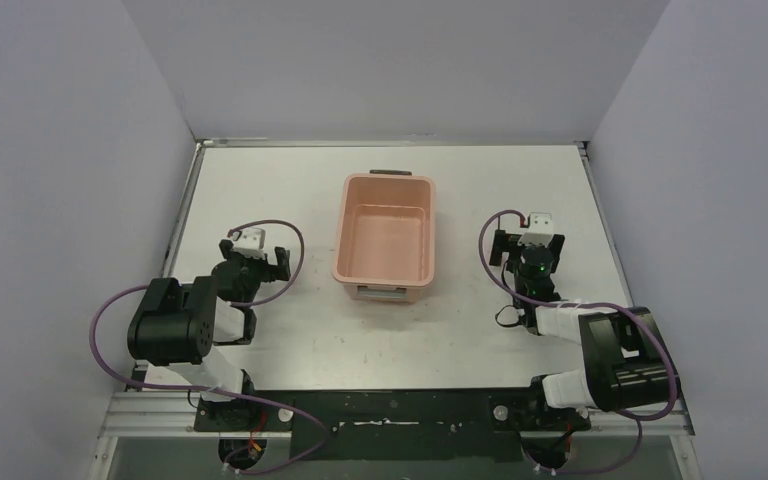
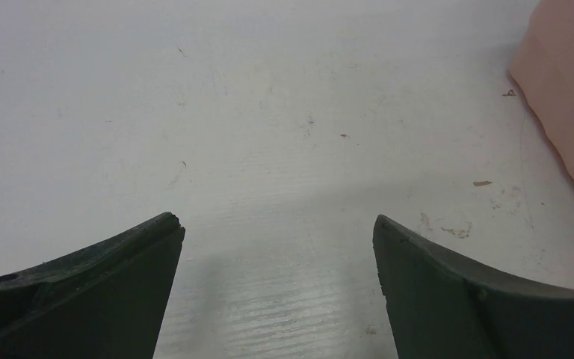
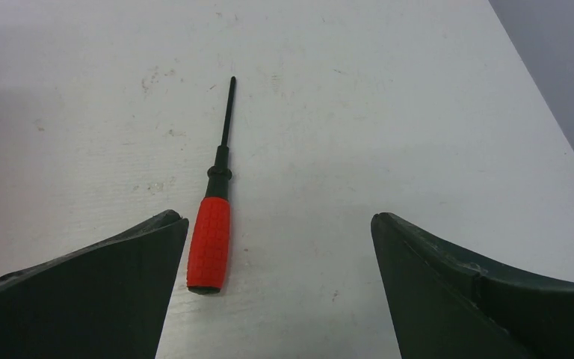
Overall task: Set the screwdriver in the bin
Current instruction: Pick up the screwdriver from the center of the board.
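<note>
One screwdriver (image 3: 210, 232), one bin (image 1: 388, 240), two arms (image 1: 172, 322) (image 1: 615, 352)

One camera hangs high over the near edge, looking down on the whole tabletop (image 1: 290, 190). The wrist cameras ride low and close, looking forward through the left claw (image 2: 278, 224) and right claw (image 3: 278, 221). The left view shares a wall of the bin (image 2: 568, 82) with the overhead one.

I see the white worktop (image 1: 290, 200), scuffed and speckled, with the salmon-pink bin (image 1: 341, 235) standing at its middle. The screwdriver (image 3: 211, 239) lies flat on the worktop, handle nearest in the right wrist view.
</note>
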You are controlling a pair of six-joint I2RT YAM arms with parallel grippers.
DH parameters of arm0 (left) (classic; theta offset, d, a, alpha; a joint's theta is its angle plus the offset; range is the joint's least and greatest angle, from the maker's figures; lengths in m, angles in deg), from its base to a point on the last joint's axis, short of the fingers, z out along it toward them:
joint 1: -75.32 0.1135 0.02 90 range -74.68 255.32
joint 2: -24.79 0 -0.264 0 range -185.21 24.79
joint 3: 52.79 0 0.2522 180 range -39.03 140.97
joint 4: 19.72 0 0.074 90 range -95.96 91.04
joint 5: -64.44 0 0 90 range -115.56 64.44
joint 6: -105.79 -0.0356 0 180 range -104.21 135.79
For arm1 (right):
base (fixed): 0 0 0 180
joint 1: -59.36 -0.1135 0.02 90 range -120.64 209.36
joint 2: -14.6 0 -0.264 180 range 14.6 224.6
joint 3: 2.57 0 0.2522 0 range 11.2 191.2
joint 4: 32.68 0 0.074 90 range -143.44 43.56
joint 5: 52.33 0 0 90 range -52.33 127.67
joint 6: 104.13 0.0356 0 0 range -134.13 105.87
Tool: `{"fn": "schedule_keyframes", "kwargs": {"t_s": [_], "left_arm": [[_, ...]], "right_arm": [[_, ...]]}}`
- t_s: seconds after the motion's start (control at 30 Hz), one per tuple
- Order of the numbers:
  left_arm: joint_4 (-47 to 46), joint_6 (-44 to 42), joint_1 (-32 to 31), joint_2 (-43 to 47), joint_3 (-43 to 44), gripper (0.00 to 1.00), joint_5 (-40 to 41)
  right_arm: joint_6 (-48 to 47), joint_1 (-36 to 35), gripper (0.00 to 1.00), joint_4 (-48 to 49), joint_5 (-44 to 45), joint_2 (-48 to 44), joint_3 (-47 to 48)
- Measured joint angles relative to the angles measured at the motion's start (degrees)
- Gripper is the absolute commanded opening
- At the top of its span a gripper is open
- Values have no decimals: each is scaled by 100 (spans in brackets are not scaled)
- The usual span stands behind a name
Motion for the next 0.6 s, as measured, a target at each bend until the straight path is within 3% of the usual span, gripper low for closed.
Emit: {"fn": "schedule_keyframes", "kwargs": {"t_s": [0.6], "left_arm": [[0,2,0,0,0,97,0]], "right_arm": [[-22,-136,100,-4,201,35,70]]}}
